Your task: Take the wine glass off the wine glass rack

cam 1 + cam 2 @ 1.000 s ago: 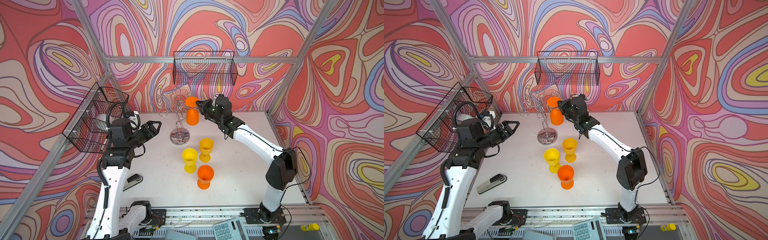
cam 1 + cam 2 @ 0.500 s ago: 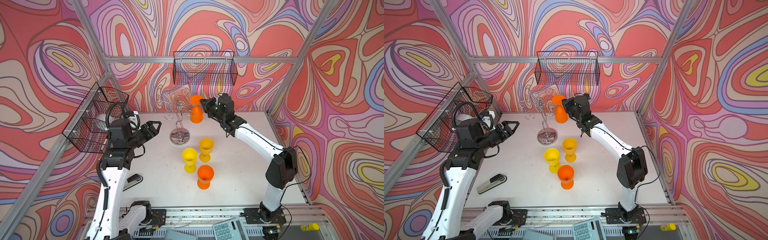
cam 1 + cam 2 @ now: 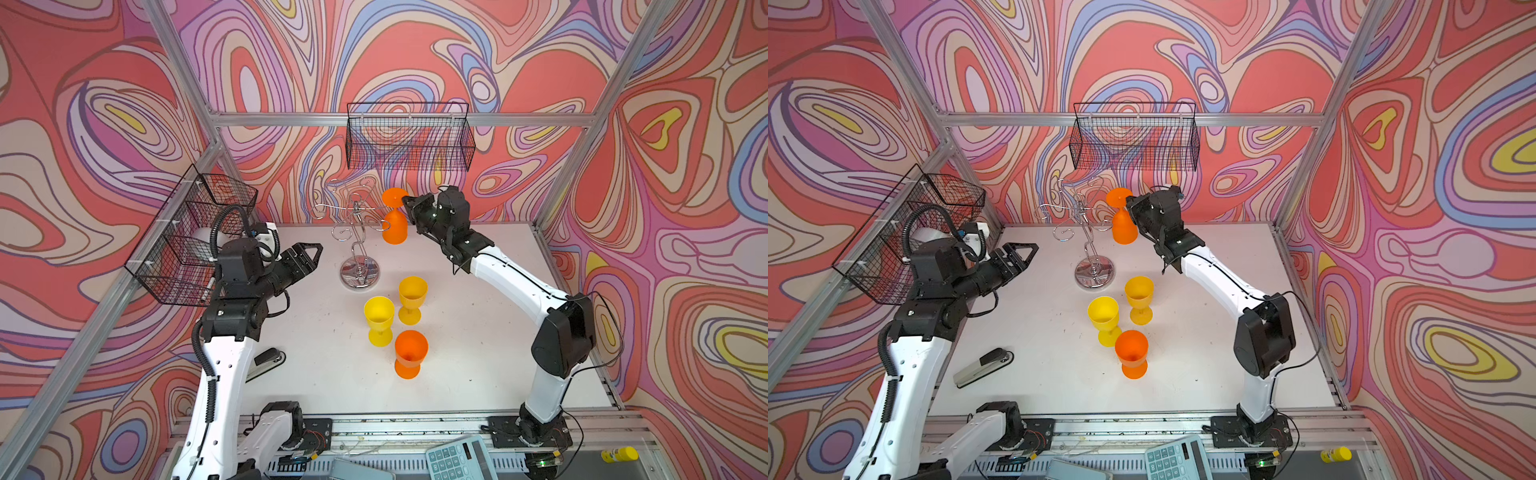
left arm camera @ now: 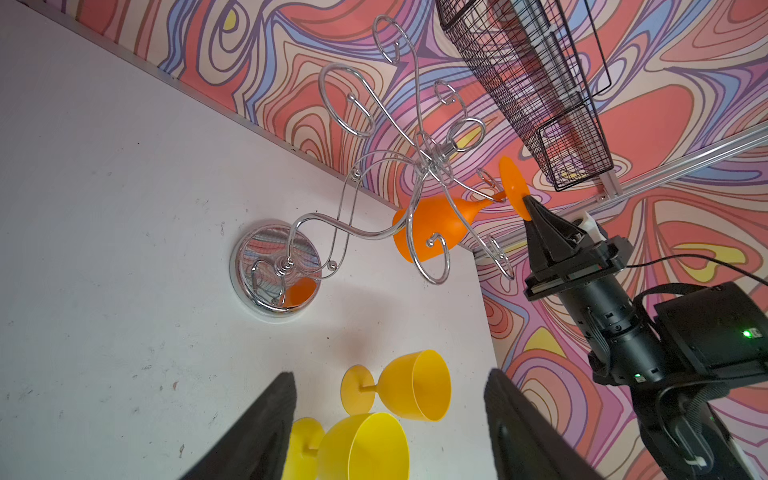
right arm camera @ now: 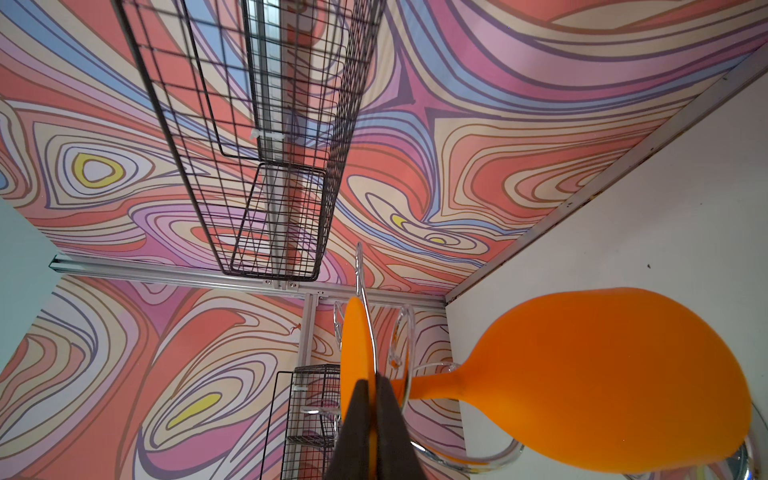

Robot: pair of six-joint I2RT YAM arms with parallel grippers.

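Observation:
An orange wine glass (image 3: 394, 229) (image 3: 1124, 231) (image 4: 436, 224) (image 5: 602, 374) hangs upside down at the right side of the chrome wine glass rack (image 3: 360, 272) (image 3: 1094, 272) (image 4: 276, 266) (image 5: 401, 332). Its stem sits in the curled end of one hook arm. My right gripper (image 3: 409, 203) (image 3: 1130, 203) (image 4: 527, 203) (image 5: 376, 386) is shut on the rim of the glass's flat foot. My left gripper (image 3: 313, 251) (image 3: 1030, 251) (image 4: 390, 374) hovers open and empty, left of the rack and pointing toward it.
Three glasses stand upright in front of the rack: yellow (image 3: 379, 318), amber (image 3: 412, 297) and orange (image 3: 410, 351). A stapler (image 3: 266, 361) lies front left. Black wire baskets hang on the back wall (image 3: 409, 137) and the left wall (image 3: 195, 241).
My right gripper has carried the orange glass a little to the right and slightly up, and the rack's hook arms have turned with it. The left arm has not moved.

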